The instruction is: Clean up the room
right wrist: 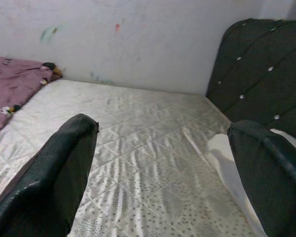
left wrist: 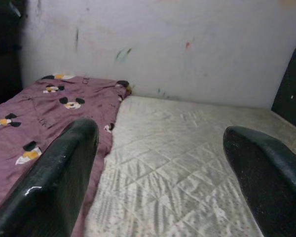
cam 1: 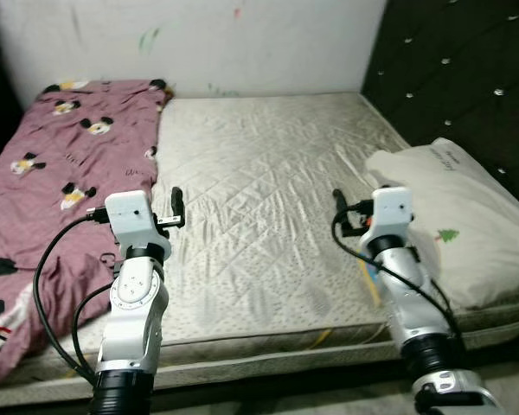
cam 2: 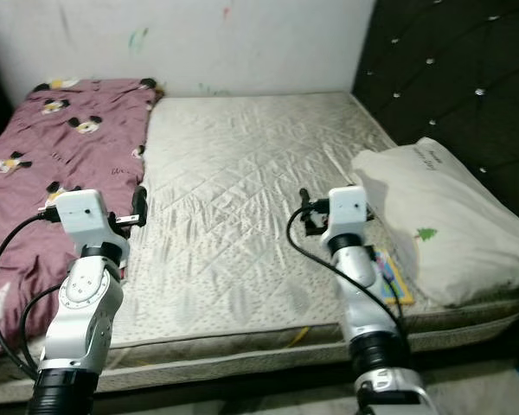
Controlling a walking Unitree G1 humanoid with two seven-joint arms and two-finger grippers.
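Lying on one mattress (cam 1: 259, 181): one blanket (cam 1: 60, 164), one pillow (cam 1: 458, 216).

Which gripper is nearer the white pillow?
Right. The right gripper hovers over the mattress just beside the pillow; the left gripper is across the bed, by the maroon blanket.

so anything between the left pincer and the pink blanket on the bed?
Nothing visible. The left pincer hangs open over the bare mattress, right beside the edge of the pink blanket, which lies spread on the bed's left side. The right pincer is open near the pillow.
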